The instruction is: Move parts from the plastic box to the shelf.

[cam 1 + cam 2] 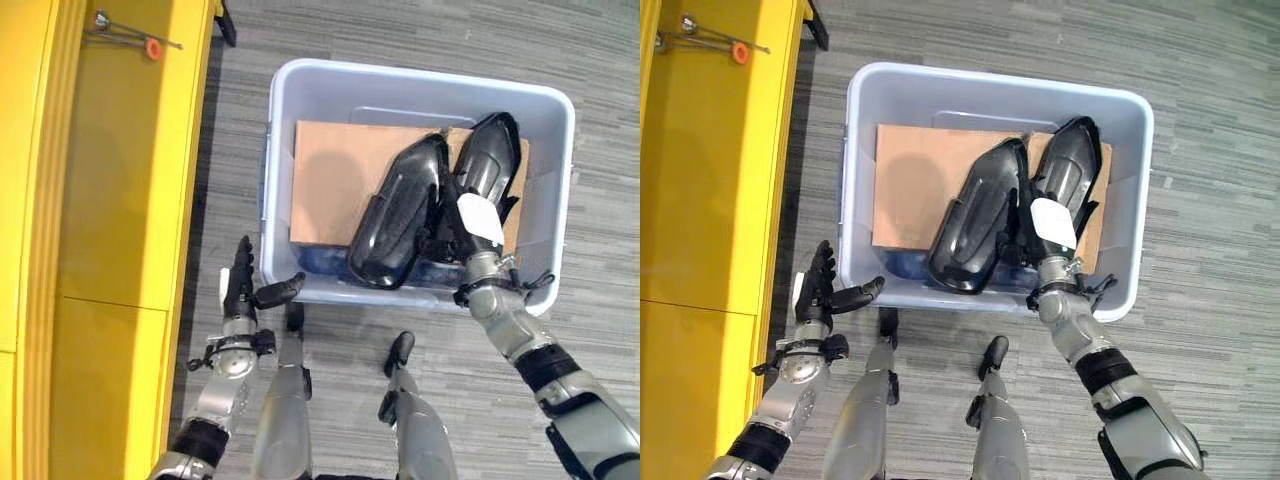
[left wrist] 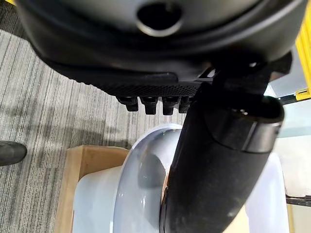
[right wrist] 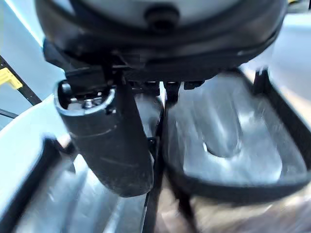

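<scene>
Two glossy black parts, one long (image 1: 398, 212) and one shorter (image 1: 488, 160), are seen lying side by side on a sheet of brown cardboard (image 1: 330, 170) inside the pale blue plastic box (image 1: 283, 120). The cardboard appears to be laid in as a liner, so that the parts are kept off the box bottom.

The right hand (image 1: 476, 225) is lowered into the box at the seam between the two parts, a placement suited to a grasp on an inner edge. Its fingers are hidden among the parts, so whether anything is gripped cannot be told.

The left hand (image 1: 243, 283) is held outside the box, just beside its near left corner, with fingers straight and thumb spread; nothing is carried in it.

The box is set on grey striped carpet (image 1: 590, 60). The yellow shelf (image 1: 130, 180) stands just beside the box on the robot's left, and thin metal rods with an orange cap (image 1: 135, 40) rest on it.
</scene>
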`<state>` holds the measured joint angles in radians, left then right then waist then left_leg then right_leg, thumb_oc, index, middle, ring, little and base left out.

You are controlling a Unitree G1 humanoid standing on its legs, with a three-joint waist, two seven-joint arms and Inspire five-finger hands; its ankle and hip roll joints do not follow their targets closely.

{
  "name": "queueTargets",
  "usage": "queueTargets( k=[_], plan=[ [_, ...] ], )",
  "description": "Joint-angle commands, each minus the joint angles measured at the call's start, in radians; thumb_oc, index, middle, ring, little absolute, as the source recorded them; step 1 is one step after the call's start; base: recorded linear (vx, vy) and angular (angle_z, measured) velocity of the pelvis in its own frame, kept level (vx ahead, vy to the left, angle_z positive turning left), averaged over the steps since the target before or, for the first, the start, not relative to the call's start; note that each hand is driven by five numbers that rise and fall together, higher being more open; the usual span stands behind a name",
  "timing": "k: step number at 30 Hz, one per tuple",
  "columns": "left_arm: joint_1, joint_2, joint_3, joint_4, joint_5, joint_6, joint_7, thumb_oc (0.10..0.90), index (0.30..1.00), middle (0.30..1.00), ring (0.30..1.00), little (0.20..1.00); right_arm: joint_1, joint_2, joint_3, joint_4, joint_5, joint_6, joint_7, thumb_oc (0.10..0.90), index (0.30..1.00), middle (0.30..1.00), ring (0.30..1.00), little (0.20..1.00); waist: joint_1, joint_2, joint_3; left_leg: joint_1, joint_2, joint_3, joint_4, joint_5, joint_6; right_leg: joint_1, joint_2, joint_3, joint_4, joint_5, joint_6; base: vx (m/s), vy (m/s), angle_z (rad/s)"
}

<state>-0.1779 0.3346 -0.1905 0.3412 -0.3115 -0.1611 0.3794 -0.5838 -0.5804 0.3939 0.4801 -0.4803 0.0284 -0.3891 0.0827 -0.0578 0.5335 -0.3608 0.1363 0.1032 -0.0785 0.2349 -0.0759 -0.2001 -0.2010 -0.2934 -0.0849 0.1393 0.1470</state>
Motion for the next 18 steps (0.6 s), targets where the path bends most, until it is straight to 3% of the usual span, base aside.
queueTargets(
  k=[1, 7, 11, 18],
  plan=[
    [0.049, 0.027, 0.035, -0.063, -0.013, -0.057, -0.013, 0.900, 1.000, 1.000, 1.000, 1.000, -0.041, -0.097, -0.060, -0.080, -0.028, -0.023, -0.048, 0.900, 1.000, 1.000, 1.000, 1.000, 0.001, -0.024, -0.013, 0.113, 0.060, 0.047, -0.009, -0.141, -0.072, -0.002, -0.059, 0.043, 0.036, 0.015, 0.008, -0.02, -0.017, -0.04],
    [0.054, 0.028, 0.044, -0.052, -0.012, -0.048, -0.011, 0.900, 1.000, 1.000, 1.000, 1.000, -0.012, -0.074, -0.121, -0.205, 0.068, -0.057, -0.059, 0.900, 1.000, 1.000, 1.000, 1.000, -0.009, -0.034, -0.013, 0.124, 0.062, 0.055, -0.009, -0.143, -0.071, 0.000, -0.055, 0.053, 0.037, 0.014, 0.005, -0.01, -0.003, -0.05],
    [0.058, 0.025, 0.045, -0.055, -0.019, -0.033, -0.007, 0.900, 1.000, 1.000, 1.000, 1.000, 0.006, 0.000, -0.154, -0.376, 0.226, -0.134, -0.054, 0.900, 1.000, 1.000, 1.000, 1.000, -0.022, -0.043, -0.013, 0.133, 0.063, 0.064, -0.009, -0.145, -0.069, -0.001, -0.052, 0.063, 0.035, 0.017, 0.002, -0.01, 0.000, -0.05],
    [0.080, 0.026, 0.052, -0.067, -0.023, -0.019, -0.010, 0.900, 1.000, 1.000, 1.000, 1.000, 0.020, 0.061, -0.110, -0.535, 0.364, -0.216, 0.011, 0.900, 1.000, 1.000, 1.000, 1.000, -0.031, -0.049, -0.013, 0.142, 0.064, 0.072, -0.009, -0.147, -0.067, 0.002, -0.052, 0.071, 0.032, 0.018, -0.001, -0.01, 0.002, -0.07]
  ],
)
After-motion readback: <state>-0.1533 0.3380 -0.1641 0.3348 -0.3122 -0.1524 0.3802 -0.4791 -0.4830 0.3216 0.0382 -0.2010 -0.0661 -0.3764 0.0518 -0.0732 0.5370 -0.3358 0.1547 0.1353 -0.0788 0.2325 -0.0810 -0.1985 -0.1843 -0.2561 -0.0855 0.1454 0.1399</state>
